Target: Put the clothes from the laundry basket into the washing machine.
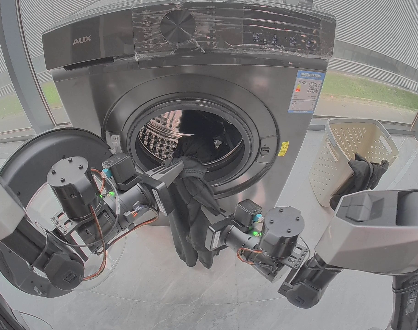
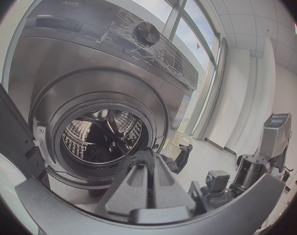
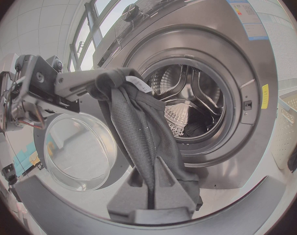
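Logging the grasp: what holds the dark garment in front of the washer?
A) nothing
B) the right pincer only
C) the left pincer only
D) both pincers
D: the left pincer is shut on the garment's top and the right pincer on it lower down, before the open washer.

Head view: looking forward and down from above and behind both grippers, squarely facing the washing machine [image 1: 190, 92], at middling range.
Left wrist view: sitting right behind the left gripper [image 2: 150, 164], looking up past its fingers at the drum opening [image 2: 101, 137], close in.
Right wrist view: sitting right behind the right gripper [image 3: 150, 173], facing that opening, close in.
Shared: all three are taking in the drum opening and the black garment [image 1: 190, 198] at the grippers' tips.
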You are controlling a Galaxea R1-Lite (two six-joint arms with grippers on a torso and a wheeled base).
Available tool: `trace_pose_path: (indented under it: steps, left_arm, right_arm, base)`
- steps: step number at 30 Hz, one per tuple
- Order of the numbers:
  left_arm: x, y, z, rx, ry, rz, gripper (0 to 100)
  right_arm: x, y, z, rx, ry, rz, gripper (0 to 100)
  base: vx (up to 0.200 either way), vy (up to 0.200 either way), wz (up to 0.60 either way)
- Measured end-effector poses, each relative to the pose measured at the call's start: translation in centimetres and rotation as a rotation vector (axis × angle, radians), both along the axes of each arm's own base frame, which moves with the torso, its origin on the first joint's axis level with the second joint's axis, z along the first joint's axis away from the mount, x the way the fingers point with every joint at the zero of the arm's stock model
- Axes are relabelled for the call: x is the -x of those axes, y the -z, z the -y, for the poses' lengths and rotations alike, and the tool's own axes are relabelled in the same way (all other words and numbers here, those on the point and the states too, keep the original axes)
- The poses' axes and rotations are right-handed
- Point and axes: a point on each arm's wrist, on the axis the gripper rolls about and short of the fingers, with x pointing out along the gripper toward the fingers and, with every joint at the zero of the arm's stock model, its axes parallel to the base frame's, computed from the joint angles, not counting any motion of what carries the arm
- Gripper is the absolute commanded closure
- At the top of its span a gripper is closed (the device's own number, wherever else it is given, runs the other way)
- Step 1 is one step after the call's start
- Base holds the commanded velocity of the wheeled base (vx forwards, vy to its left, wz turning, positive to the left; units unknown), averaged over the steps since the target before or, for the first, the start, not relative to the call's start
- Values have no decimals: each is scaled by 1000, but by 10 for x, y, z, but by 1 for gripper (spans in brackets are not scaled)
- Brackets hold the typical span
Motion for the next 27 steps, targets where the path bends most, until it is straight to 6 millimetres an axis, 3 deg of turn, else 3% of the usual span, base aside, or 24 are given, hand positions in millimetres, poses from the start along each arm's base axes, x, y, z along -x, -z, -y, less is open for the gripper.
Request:
trace_pose_path:
  steps: [2,3,10,27]
  left_arm:
    - [0,0,0,0,-1,-1,100]
    - [0,0,-1,-1,-1,-2,0]
    - [3,0,-2,1,-4,-5,0]
    - [12,17,-20,-33,-58,-84,0]
  right_arm:
    - [7,-5,6,10,-3,-5,100]
    - [11,-7,9,16,-5,-9,100]
    - [28,-25,25,23,-10,-2,100]
    - [33,-55,38,-27,3,52,100]
  base:
    - [0,0,0]
    - [0,0,0]
    - [0,0,0]
    - [0,0,0]
